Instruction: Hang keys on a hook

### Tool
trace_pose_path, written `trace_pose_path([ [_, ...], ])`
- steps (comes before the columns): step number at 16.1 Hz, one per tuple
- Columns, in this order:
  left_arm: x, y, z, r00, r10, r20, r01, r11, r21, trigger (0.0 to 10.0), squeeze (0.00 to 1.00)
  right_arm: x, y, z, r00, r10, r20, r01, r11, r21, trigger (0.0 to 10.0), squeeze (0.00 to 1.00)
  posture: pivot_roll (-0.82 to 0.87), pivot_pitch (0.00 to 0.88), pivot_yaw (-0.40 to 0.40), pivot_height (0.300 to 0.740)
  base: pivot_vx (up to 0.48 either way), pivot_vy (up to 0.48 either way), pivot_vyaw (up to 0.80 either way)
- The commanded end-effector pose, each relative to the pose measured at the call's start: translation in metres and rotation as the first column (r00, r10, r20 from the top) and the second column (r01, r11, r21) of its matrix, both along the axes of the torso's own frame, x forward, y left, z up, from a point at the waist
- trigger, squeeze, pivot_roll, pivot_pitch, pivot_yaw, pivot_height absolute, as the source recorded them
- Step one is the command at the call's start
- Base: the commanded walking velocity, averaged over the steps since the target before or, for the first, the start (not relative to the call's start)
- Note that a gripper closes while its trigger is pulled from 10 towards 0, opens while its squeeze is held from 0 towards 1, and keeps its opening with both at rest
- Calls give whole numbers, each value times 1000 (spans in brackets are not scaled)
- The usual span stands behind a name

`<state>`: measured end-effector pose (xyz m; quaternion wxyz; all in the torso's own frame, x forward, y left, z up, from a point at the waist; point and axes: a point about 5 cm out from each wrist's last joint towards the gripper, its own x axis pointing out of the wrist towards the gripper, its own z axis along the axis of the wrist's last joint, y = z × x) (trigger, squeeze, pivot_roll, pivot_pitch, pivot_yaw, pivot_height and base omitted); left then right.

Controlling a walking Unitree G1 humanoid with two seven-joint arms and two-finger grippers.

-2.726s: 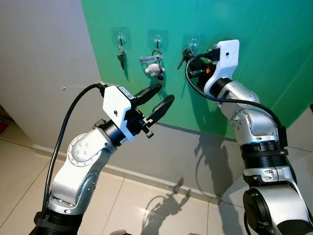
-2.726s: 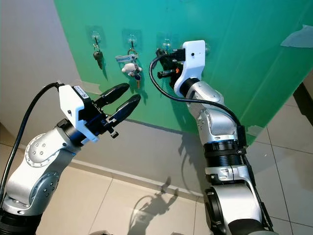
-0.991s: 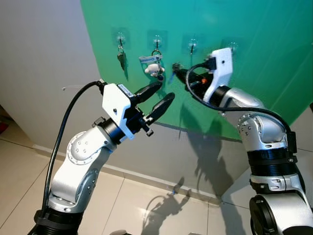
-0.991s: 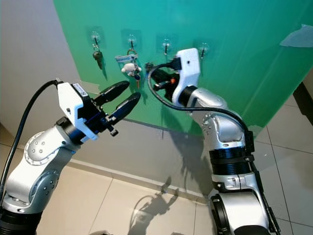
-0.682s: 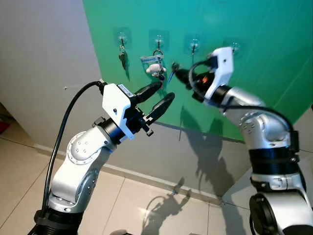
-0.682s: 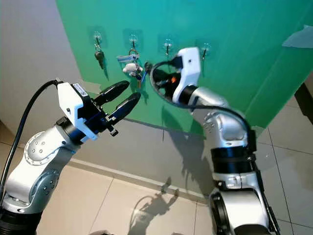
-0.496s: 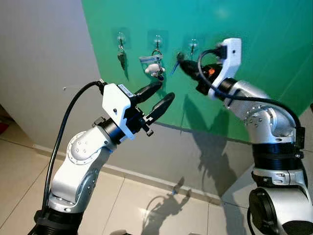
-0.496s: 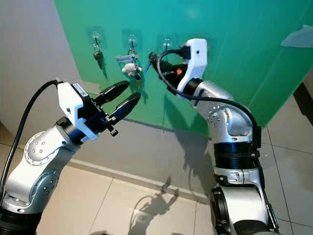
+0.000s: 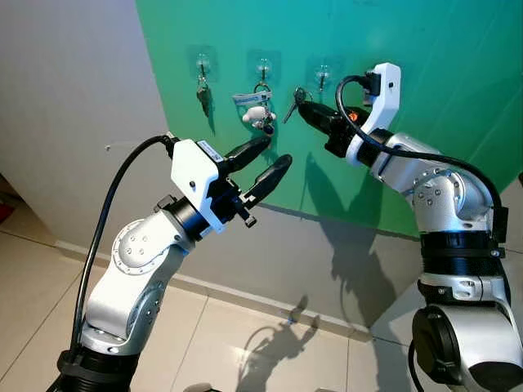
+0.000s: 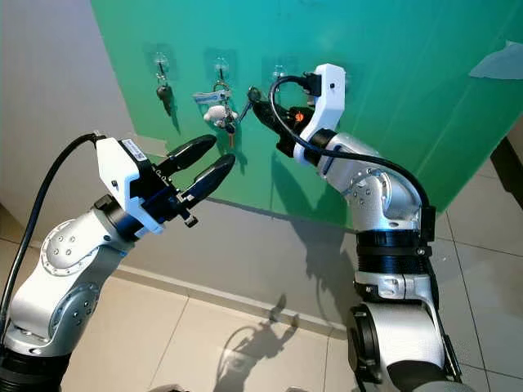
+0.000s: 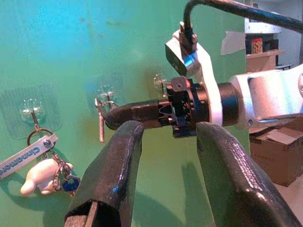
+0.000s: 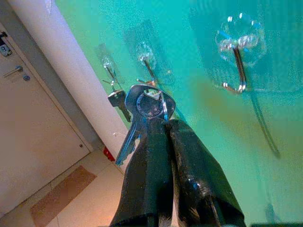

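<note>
Two black fingers of the right gripper (image 12: 163, 124) are pinched together on a ring of keys (image 12: 142, 111), the metal ring and a silver key head clamped at the fingertips while a blue-tinted key blade hangs down beside them. Seen from the head, the keys (image 9: 292, 101) are held up against the green wall panel (image 9: 441, 73), just below and to the robot's left of the third hook (image 9: 324, 76), not yet on it. That hook is a clear round adhesive pad with a small bent metal prong, shiny and bare; a fourth hook of the same kind shows close up in the right wrist view (image 12: 238, 56).

Left of the third hook, the second hook (image 9: 262, 65) carries a bunch with a flat silver tag (image 11: 26, 156) printed with letters that read partly as "Cinemor", a white rounded plush-like charm (image 11: 43, 175) and a small blue key head. Further left, the first hook (image 9: 201, 62) holds one dark key (image 9: 202, 95).

Below the hooks, the left gripper (image 9: 265, 166) hovers in front of the panel with its two long, glossy fingers spread apart and nothing between them. Its white plastic wrist housing bears a small printed label too small to read. Beyond the green panel lie a pale grey wall and a beige tiled floor (image 9: 245, 343).
</note>
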<state>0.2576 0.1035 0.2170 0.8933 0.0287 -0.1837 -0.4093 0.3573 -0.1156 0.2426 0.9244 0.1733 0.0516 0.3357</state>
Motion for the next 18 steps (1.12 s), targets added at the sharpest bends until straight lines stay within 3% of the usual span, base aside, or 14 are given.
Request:
trace_pose_path([
  [1,0,-1,0,1000,-1,1,1,1000,9,10000,0,2,0,9,1000,-9,29,9,1000,7,0,0,60,0,0,740,0,0,0],
  [18,-3,1,-1,1000,2,-9,-1,1000,14,10000,0,29,-18,3,991,-135,-6,135,991,-4,0,0,72,0,-4,740,0,0,0],
])
